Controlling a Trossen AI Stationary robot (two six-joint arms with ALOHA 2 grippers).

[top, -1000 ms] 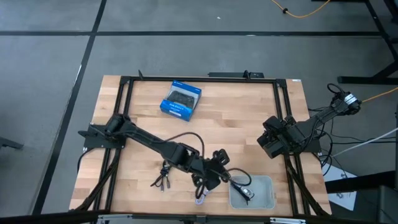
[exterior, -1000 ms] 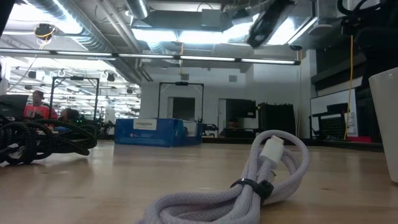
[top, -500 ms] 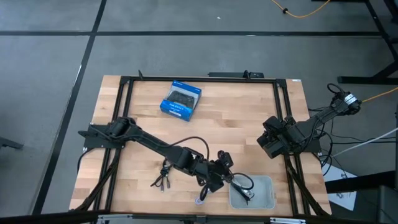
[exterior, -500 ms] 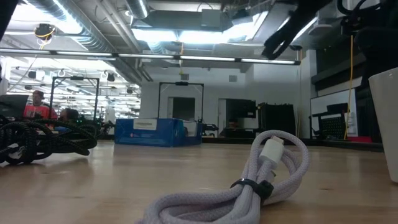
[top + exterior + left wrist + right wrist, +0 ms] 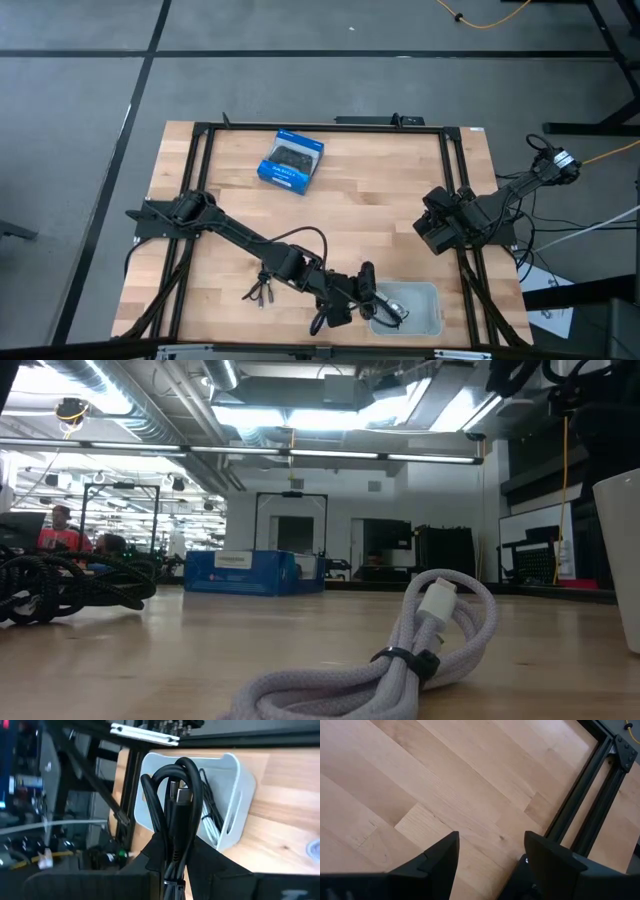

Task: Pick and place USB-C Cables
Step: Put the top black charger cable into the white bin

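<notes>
My left gripper is at the left rim of the pale grey tray, shut on a black bundled USB-C cable. Cables lie inside the tray. More black cables lie flat on the wood left of the arm. A lavender cable lies on the table near the low camera. My right gripper waits open above bare wood at the table's right side. My left gripper pinches the black cable bundle between its two fingers at one end of the coil. The coil's loop sticks out past the fingertips toward the tray. The cable is lifted clear of the table.
A blue box sits toward the far edge of the table. A black frame rail runs along the table's sides. Bare wood lies open between the box and the tray.
My left gripper has moved toward the table's near edge and a little right, carrying the black cable up to the tray. In the low view the arm has passed rightward out of the picture's top. The cables on the table have stayed put.
</notes>
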